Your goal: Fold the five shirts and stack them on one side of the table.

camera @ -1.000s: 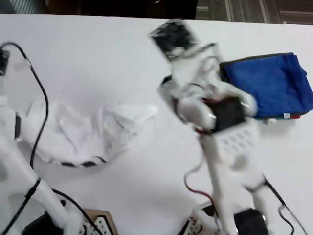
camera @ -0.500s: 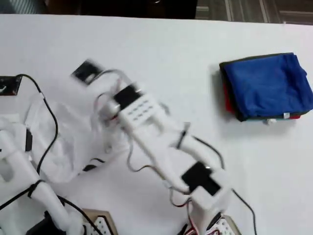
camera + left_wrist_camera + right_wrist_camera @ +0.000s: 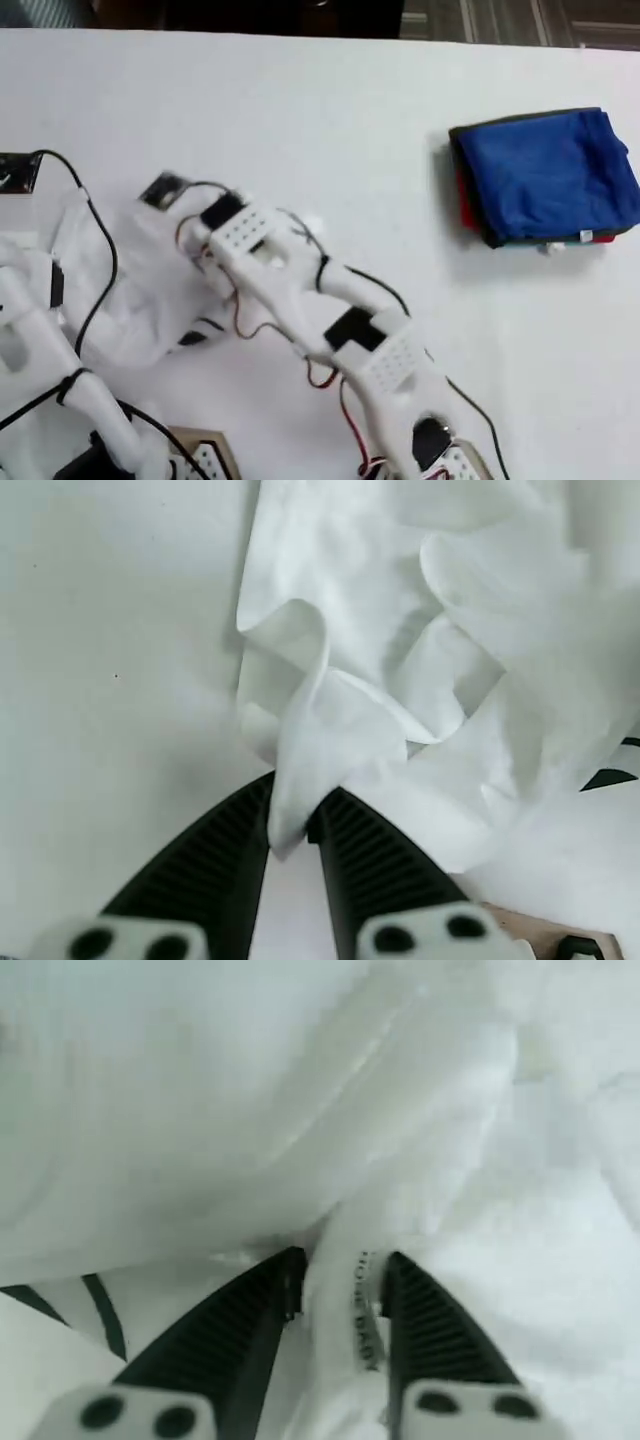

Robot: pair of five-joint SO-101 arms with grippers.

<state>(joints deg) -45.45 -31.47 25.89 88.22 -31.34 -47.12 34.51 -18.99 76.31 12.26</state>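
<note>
**Clerk:** Item one, white shirt (image 3: 150, 275). Condition: crumpled, unfolded. It lies on the table (image 3: 350, 100), caught between your two grippers.

**Operator's aide:** Which way does it point?

**Clerk:** You cannot read collar or hem. The heap's long axis runs roughly from your left gripper's side across to your right gripper's. Black stripes (image 3: 195, 330) show at the heap's edge nearest the arm bases.

**Operator's aide:** Item two?

**Clerk:** Your left gripper (image 3: 290, 815). The fingers are pinched tight on a narrow upright fold of the white shirt (image 3: 400, 680). The rest of the cloth spreads out ahead of the fingertips and off to one side, with bare table on the other.

**Operator's aide:** Item three?

**Clerk:** Your right gripper (image 3: 340, 1270). The fingers are clamped on a thicker ridge of the white shirt (image 3: 300, 1110), which fills the gap between them. Cloth lies ahead of the tips and on both flanks, and the black stripes (image 3: 60, 1300) sit just beside one finger.

**Operator's aide:** Item four?

**Clerk:** Folded stack (image 3: 500, 235), well apart from both your grippers, near the table's far side edge. A blue shirt (image 3: 545, 170) lies on top, flat, with red and dark layers showing underneath.
</note>
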